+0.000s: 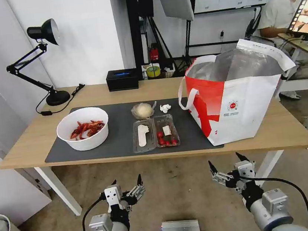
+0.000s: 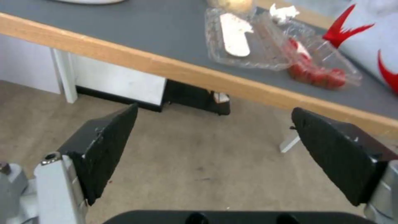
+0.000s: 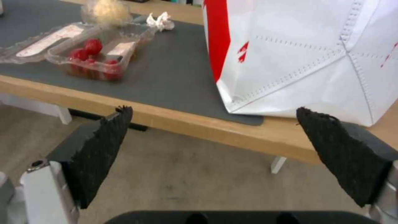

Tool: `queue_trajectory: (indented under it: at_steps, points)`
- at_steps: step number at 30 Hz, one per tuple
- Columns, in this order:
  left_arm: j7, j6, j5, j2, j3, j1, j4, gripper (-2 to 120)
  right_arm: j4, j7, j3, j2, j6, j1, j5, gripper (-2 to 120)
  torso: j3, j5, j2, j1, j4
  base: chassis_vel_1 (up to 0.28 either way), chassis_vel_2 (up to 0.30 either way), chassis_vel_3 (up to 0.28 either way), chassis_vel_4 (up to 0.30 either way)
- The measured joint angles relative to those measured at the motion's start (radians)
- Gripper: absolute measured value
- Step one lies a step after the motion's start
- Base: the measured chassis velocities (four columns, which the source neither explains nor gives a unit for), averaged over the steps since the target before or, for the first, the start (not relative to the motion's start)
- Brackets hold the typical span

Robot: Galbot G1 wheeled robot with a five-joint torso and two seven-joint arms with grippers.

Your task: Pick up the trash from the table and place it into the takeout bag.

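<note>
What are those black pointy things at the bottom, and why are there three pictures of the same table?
They are a robot's two hands, called grippers. The big picture comes from a camera on its head: the left gripper and right gripper hang open in front of the table, holding nothing. The other two pictures come from cameras on each wrist, looking out between the black fingers.

On the grey mat lies trash: a white bowl of red shells, an open clear box with red bits, a clear bag with a beige lump, and a crumpled tissue. The big red-and-white takeout bag stands beside them.
</note>
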Motion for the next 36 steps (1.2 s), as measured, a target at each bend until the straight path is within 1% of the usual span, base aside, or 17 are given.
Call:
queue_trajectory:
  at_steps: [4, 6, 7, 9, 11, 13, 14, 16, 17, 20, 21, 23, 24, 27, 28, 31, 36]
  points:
    - [-0.003, 0.004, -0.069, 0.001, 0.002, -0.015, -0.004, 100, 0.003, 0.001, -0.001, -0.002, 0.000, 0.004, 0.002, 100, 0.000, 0.0000, 0.000, 0.000, 0.0000, 0.000, 0.000, 0.000, 0.000]
    - [-0.023, 0.030, -0.178, 0.001, 0.008, -0.031, -0.019, 100, 0.004, 0.002, -0.003, -0.003, 0.001, 0.004, 0.003, 100, 0.000, 0.0000, 0.000, 0.000, 0.0000, 0.000, 0.000, 0.000, 0.000]
    - [-0.023, 0.030, -0.178, 0.001, 0.008, -0.031, -0.019, 100, 0.004, 0.002, -0.003, -0.003, 0.001, 0.004, 0.003, 100, 0.000, 0.0000, 0.000, 0.000, 0.0000, 0.000, 0.000, 0.000, 0.000]
    - [-0.074, 0.077, -0.339, -0.004, 0.012, -0.057, -0.038, 100, 0.004, 0.004, -0.007, -0.005, 0.001, 0.005, 0.007, 100, 0.000, 0.0000, 0.000, 0.000, 0.0000, 0.000, 0.000, 0.000, 0.000]
    - [-0.083, 0.086, -0.370, -0.005, 0.013, -0.062, -0.042, 100, 0.004, 0.004, -0.008, -0.005, 0.001, 0.005, 0.007, 100, 0.000, 0.0000, 0.000, 0.000, 0.0000, 0.000, 0.000, 0.000, 0.000]
    - [-0.110, 0.108, -0.467, -0.007, 0.014, -0.076, -0.048, 100, 0.005, 0.005, -0.011, -0.007, 0.001, 0.005, 0.009, 100, 0.000, -0.0001, 0.000, 0.000, 0.0000, 0.000, 0.000, 0.000, 0.000]
    - [-0.110, 0.108, -0.467, -0.007, 0.014, -0.076, -0.048, 100, 0.005, 0.005, -0.011, -0.007, 0.001, 0.005, 0.009, 100, 0.000, -0.0001, 0.000, 0.000, 0.0000, 0.000, 0.000, 0.000, 0.000]
    - [-0.147, 0.124, -0.602, -0.010, 0.004, -0.089, -0.060, 100, 0.005, 0.007, -0.014, -0.009, 0.001, 0.003, 0.022, 100, 0.000, 0.0000, 0.000, 0.000, 0.0000, 0.000, 0.000, 0.000, 0.000]
    - [-0.147, 0.124, -0.602, -0.010, 0.004, -0.089, -0.060, 100, 0.005, 0.007, -0.014, -0.009, 0.001, 0.003, 0.022, 100, 0.000, 0.0000, 0.000, 0.000, 0.0000, 0.000, 0.000, 0.000, 0.000]
    - [-0.189, 0.145, -0.757, -0.019, -0.017, -0.110, -0.072, 100, 0.003, 0.011, -0.024, -0.016, 0.000, 0.001, 0.027, 100, 0.000, 0.0000, 0.000, 0.000, 0.0000, 0.000, 0.000, 0.000, 0.000]
    - [-0.189, 0.145, -0.757, -0.019, -0.017, -0.110, -0.072, 100, 0.003, 0.011, -0.024, -0.016, 0.000, 0.001, 0.027, 100, 0.000, 0.0000, 0.000, 0.000, 0.0000, 0.000, 0.000, 0.000, 0.000]
    - [-0.207, 0.150, -0.847, -0.021, -0.019, -0.122, -0.072, 100, 0.000, 0.014, -0.030, -0.018, -0.001, 0.001, 0.027, 100, 0.000, 0.0000, 0.000, 0.000, 0.0000, 0.000, 0.000, 0.000, 0.000]
    - [-0.207, 0.150, -0.847, -0.021, -0.019, -0.122, -0.072, 100, 0.000, 0.014, -0.030, -0.018, -0.001, 0.001, 0.027, 100, 0.000, 0.0000, 0.000, 0.000, 0.0000, 0.000, 0.000, 0.000, 0.000]
    - [-0.231, 0.150, -0.973, -0.021, -0.035, -0.143, -0.061, 100, -0.002, 0.017, -0.040, -0.017, -0.002, 0.000, 0.025, 100, 0.000, 0.0000, 0.000, 0.000, 0.0000, 0.000, 0.000, 0.000, 0.000]
    - [-0.231, 0.150, -0.973, -0.021, -0.035, -0.143, -0.061, 100, -0.002, 0.017, -0.040, -0.017, -0.002, 0.000, 0.025, 100, 0.000, 0.0000, 0.000, 0.000, 0.0000, 0.000, 0.000, 0.000, 0.000]
    - [-0.247, 0.148, -1.050, -0.022, -0.057, -0.171, -0.043, 100, -0.003, 0.017, -0.047, -0.015, -0.002, 0.000, 0.022, 100, 0.000, -0.0001, 0.000, 0.000, 0.0000, 0.000, 0.000, 0.000, 0.000]
    - [-0.260, 0.145, -1.089, -0.022, -0.071, -0.199, -0.028, 100, -0.007, 0.018, -0.047, -0.015, -0.003, 0.003, 0.021, 100, 0.000, -0.0001, 0.000, 0.000, 0.0000, 0.000, 0.000, 0.000, 0.000]
